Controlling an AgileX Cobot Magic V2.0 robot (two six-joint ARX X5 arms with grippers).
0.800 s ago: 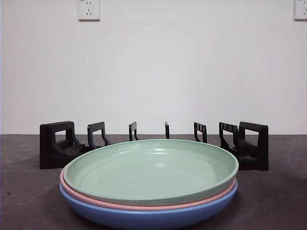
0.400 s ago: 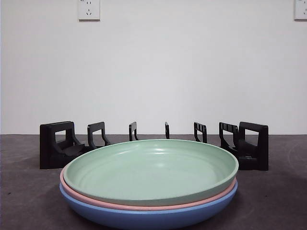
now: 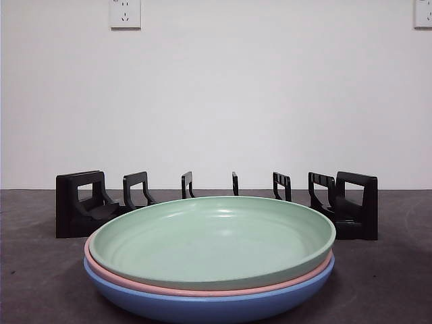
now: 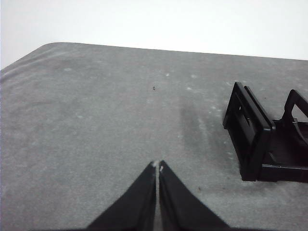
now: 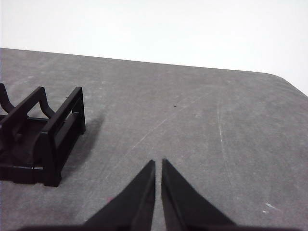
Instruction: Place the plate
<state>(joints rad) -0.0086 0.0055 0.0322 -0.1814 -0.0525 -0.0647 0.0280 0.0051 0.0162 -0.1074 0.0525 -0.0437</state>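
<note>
No writing is showing; my left gripper and right gripper are hovering closed, empty, beside the rack behind the stacked plates.

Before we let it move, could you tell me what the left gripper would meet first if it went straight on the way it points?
Probably only the bare grey table: the left gripper, shut, points past the black slotted plate rack, which lies off to one side. Depth is unclear.

no readable text, labels, brands or numbers in any view, wall sockets unmarked, plates plain with no print, black rack plain, table bare of signs
</note>
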